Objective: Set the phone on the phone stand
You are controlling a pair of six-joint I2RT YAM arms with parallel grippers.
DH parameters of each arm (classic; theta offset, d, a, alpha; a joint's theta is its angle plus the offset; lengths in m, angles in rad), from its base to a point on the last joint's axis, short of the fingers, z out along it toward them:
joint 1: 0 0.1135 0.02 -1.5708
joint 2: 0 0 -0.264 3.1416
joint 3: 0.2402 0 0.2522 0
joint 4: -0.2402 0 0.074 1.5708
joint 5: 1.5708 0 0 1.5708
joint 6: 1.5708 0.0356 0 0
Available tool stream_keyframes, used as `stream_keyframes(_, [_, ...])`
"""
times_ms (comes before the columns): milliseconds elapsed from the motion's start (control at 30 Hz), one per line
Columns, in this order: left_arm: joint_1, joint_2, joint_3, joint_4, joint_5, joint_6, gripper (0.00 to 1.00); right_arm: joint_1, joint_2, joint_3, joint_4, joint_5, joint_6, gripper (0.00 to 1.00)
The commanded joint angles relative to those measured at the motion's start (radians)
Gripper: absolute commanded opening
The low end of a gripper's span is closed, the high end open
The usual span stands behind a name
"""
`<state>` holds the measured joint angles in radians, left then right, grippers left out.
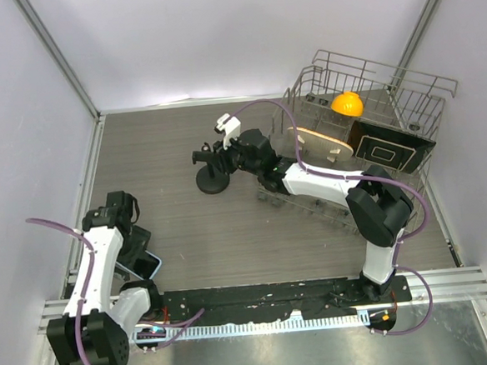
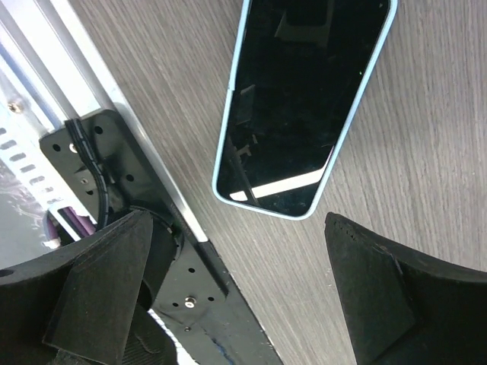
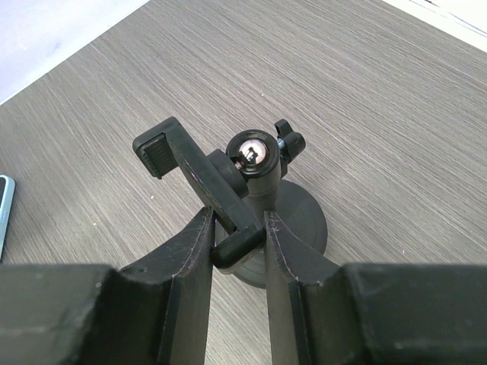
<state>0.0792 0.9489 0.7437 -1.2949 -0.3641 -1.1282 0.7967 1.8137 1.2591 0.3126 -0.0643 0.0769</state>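
The phone [image 2: 304, 99] lies flat and screen up on the wooden table, its light blue case edge showing; it also shows as the phone [image 1: 146, 265] at the near left. My left gripper [image 2: 251, 296] hovers open just short of its near end, with one finger [image 2: 99, 281] over the black mounting plate and the other finger [image 2: 403, 296] over bare table, and nothing between them. The black phone stand [image 3: 262, 171] stands upright on its disc base [image 1: 213, 183]. My right gripper [image 3: 238, 228] is shut on the lower end of the stand's clamp arm.
A wire dish rack [image 1: 412, 83] at the back right holds an orange object [image 1: 347, 104], a dark board with a white outline [image 1: 389, 150] and a pale wooden piece [image 1: 323, 148]. The black mounting plate [image 2: 156, 251] and metal rail run along the near edge beside the phone.
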Motion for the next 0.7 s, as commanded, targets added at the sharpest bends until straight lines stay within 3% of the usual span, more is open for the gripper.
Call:
stream_keyframes(0, [0.008, 0.024, -0.006, 0.046, 0.014, -0.05, 1.0, 0.001, -0.048, 0.049, 0.161, -0.032, -0.025, 0.01])
stream_keyframes(667, [0.034, 0.114, -0.181, 0.313, 0.108, -0.15, 1.0, -0.008, -0.071, 0.005, 0.21, -0.077, -0.037, 0.01])
